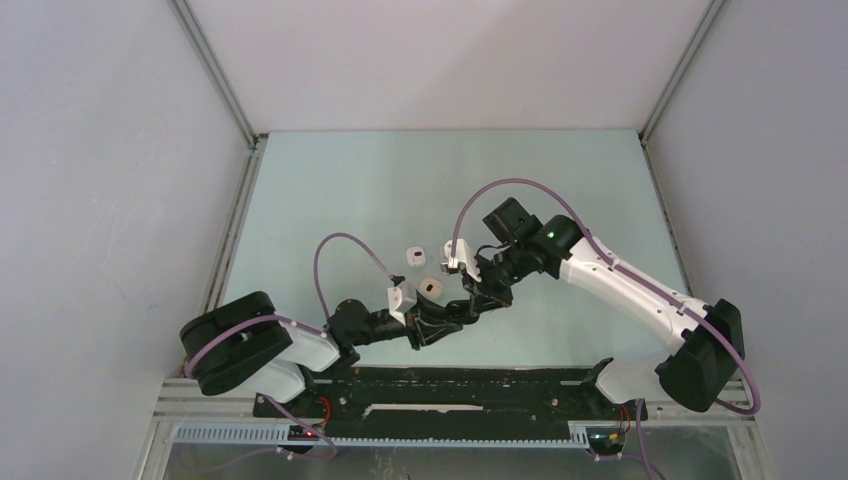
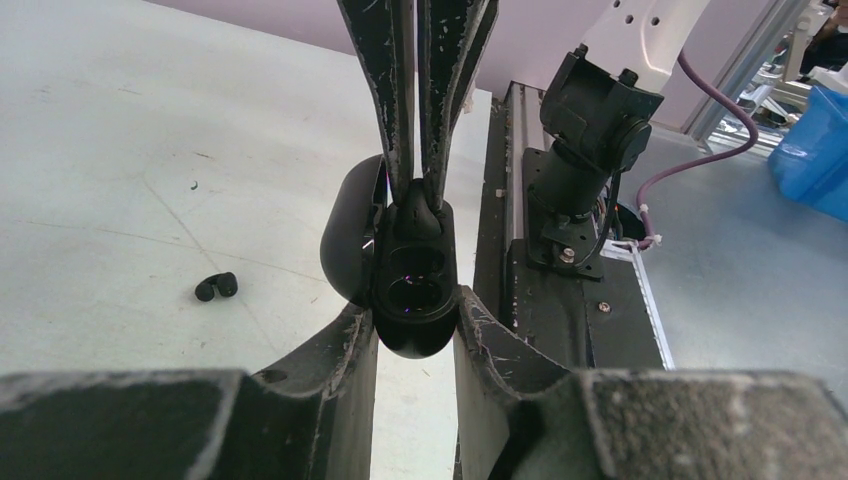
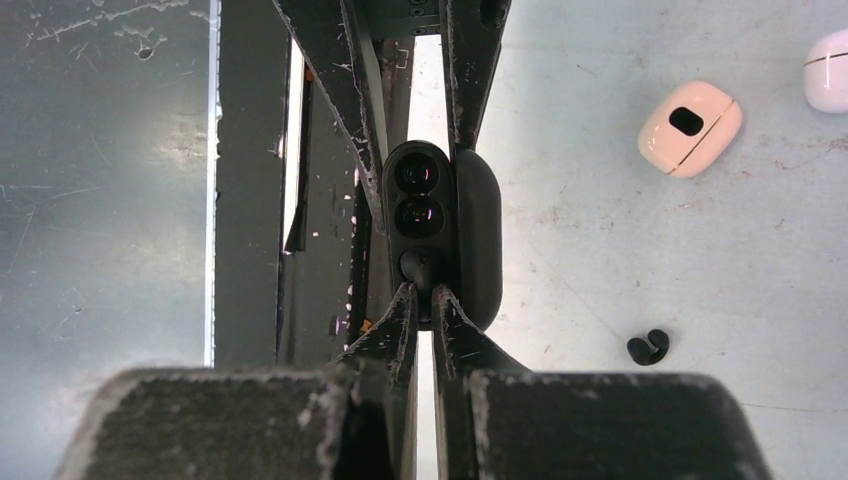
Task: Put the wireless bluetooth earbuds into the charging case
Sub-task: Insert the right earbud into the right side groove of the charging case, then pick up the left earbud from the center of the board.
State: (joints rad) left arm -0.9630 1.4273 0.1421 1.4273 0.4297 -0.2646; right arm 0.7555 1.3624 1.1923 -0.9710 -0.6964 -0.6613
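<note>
Between left fingers (image 2: 330,400) and right fingers (image 3: 385,345) | open charging case (image 2: 412,290) clamped | one earbud apart on table (image 2: 120,150)

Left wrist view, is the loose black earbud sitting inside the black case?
No, the black earbud lies on the table, apart from the open black case that the left gripper holds.

Both arms are white and black. The left arm (image 1: 308,350) has a big round black part low down, and so does the right arm (image 1: 622,281). A thin purple cable (image 1: 345,243) curls along each one. A tiny green light (image 1: 549,236) shines on the right one. The gripper fingers (image 2: 330,385) are black with many white scratches.
</note>
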